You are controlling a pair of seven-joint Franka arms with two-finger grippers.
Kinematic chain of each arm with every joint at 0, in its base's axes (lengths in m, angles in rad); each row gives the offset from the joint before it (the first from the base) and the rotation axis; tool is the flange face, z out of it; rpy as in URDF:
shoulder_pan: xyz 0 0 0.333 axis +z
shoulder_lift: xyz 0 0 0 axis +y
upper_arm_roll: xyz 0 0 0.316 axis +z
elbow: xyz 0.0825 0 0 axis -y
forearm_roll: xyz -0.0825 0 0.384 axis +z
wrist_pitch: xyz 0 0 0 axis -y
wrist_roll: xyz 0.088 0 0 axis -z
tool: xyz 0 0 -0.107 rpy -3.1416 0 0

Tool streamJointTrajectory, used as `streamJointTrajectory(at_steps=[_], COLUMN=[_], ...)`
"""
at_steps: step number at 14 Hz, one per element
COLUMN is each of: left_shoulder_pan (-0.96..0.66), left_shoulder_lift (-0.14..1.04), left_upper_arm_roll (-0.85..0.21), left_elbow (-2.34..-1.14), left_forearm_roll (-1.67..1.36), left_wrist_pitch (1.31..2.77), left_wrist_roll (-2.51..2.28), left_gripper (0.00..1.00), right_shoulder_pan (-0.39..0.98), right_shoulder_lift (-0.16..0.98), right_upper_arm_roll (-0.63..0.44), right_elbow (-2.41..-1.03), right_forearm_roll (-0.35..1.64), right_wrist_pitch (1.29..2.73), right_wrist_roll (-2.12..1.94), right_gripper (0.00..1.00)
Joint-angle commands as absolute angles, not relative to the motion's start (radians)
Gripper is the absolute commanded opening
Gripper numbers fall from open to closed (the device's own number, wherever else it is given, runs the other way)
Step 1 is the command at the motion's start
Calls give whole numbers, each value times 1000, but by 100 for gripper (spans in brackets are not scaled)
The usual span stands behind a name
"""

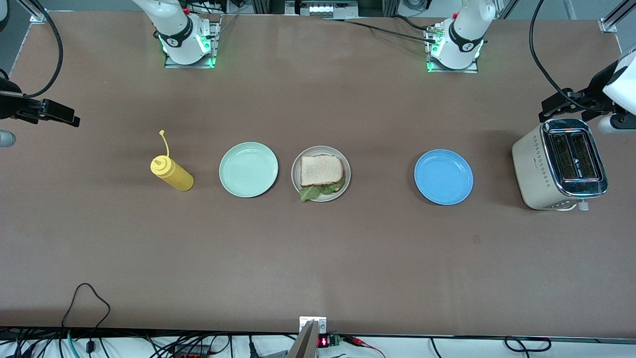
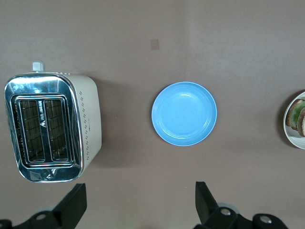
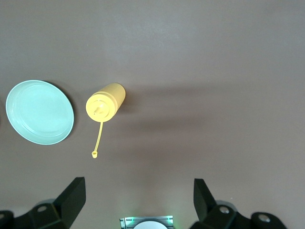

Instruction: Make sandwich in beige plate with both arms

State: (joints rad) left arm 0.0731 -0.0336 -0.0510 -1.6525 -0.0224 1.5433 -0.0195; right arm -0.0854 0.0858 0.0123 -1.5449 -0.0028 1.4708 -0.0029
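The sandwich (image 1: pixel 321 170) lies on the beige plate (image 1: pixel 296 169) at the table's middle: a bread slice on top, green lettuce (image 1: pixel 318 191) sticking out toward the front camera. It also shows at the edge of the left wrist view (image 2: pixel 298 116). My left gripper (image 1: pixel 559 104) (image 2: pixel 140 191) is open and empty, high over the table beside the toaster. My right gripper (image 1: pixel 62 113) (image 3: pixel 139 187) is open and empty, high over the right arm's end of the table. Both arms are drawn back from the plates.
A mint green plate (image 1: pixel 248 169) (image 3: pixel 39 112) lies beside the beige plate, and a yellow squeeze bottle (image 1: pixel 171 173) (image 3: pixel 106 101) lies on its side beside that. An empty blue plate (image 1: pixel 443 177) (image 2: pixel 184 113) and a cream toaster (image 1: pixel 559 164) (image 2: pixel 52 126) are toward the left arm's end.
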Motion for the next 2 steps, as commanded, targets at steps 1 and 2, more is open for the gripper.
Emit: streamJointTrajectory(at_steps=[1,2], left_shoulder_pan=[87,87], left_shoulder_lift=[-63,-63], left_upper_arm_roll=[-63,-63], left_elbow=[-1678,-1680], left_forearm_roll=[-2,-2], left_wrist_pitch=[1537,1537], left_wrist_roll=[-28,-26], left_gripper=[100,100], right_shoulder_pan=[-89,-90], right_shoulder_lift=[83,83], right_upper_arm_roll=[12,12], right_elbow=[-1540,-1540], right_forearm_roll=[11,9], right_wrist_pitch=[1471,1471], right_wrist_roll=[-2,-2], right_gripper=[100,100])
